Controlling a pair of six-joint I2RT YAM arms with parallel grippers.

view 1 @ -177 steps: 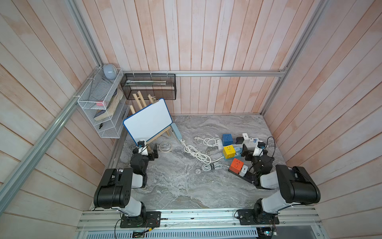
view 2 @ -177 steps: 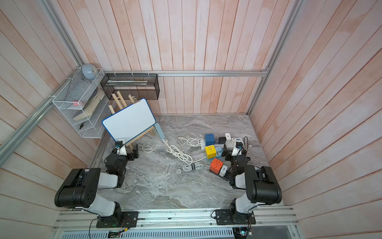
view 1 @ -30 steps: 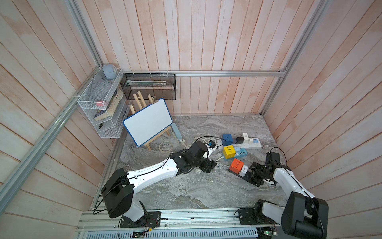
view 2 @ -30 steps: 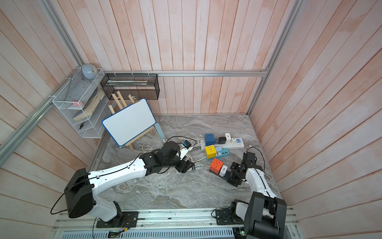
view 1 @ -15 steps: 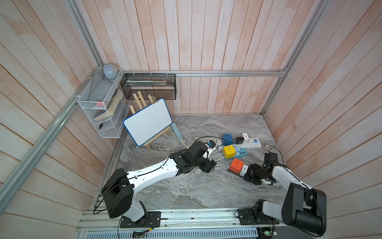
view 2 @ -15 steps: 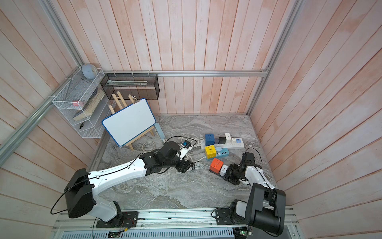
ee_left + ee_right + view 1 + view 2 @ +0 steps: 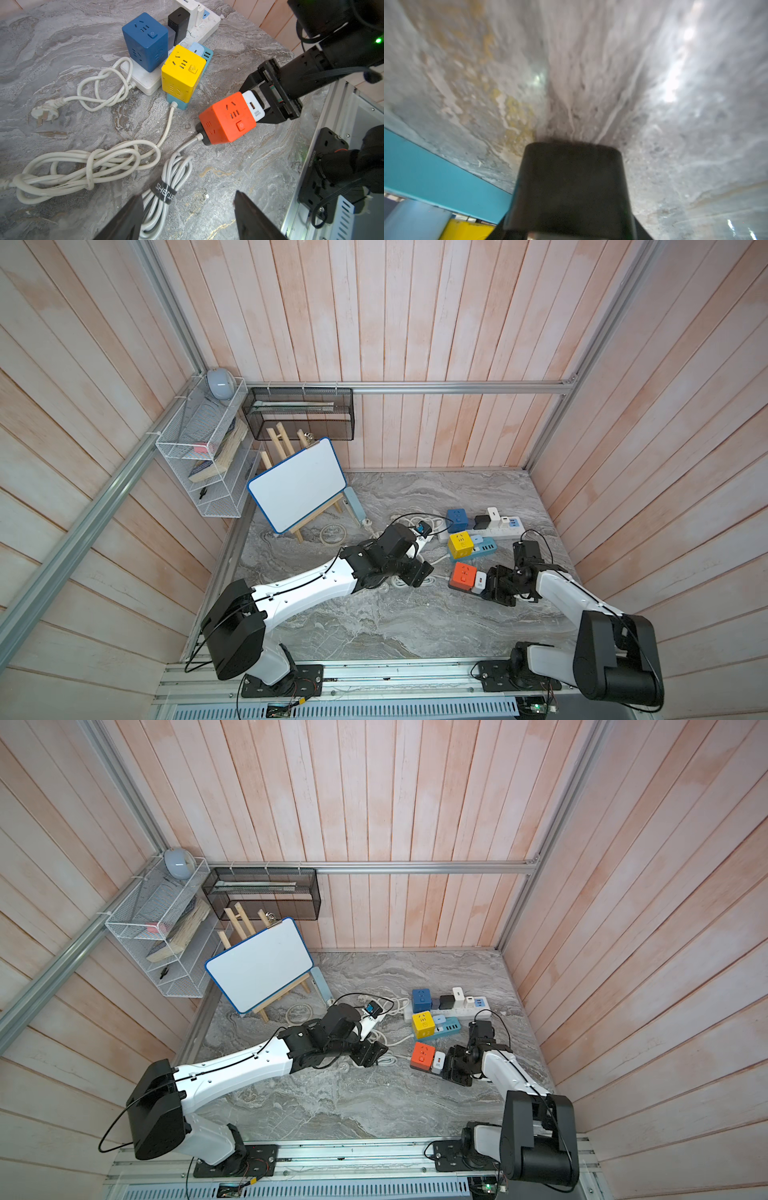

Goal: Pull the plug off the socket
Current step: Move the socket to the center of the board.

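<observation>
An orange cube socket (image 7: pixel 464 573) (image 7: pixel 423 1054) (image 7: pixel 226 120) lies on the marble table, right of middle. A white plug (image 7: pixel 479 581) (image 7: pixel 437 1064) (image 7: pixel 253 108) sits against its right side. My right gripper (image 7: pixel 490 585) (image 7: pixel 451 1067) (image 7: pixel 258 104) is shut on the end of the black strip under the socket, one black finger on each side. The right wrist view shows the black strip's end over blurred marble, with a teal strip and a yellow cube's edge at lower left. My left gripper (image 7: pixel 415 572) (image 7: pixel 370 1050) (image 7: pixel 188 205) hangs open and empty over a bundled grey cable (image 7: pixel 166 187), left of the socket.
A yellow cube (image 7: pixel 460 544) on a teal strip (image 7: pixel 484 549) and a blue cube (image 7: pixel 456 519) on a white strip (image 7: pixel 505 531) with chargers lie just behind. White cable coils (image 7: pixel 83 166) lie to the left. A whiteboard easel (image 7: pixel 297 485) stands at back left.
My right gripper has closed on the end of the black strip under the orange socket and its arm has drawn in a little. The left arm has reached out over the table, jaws open.
</observation>
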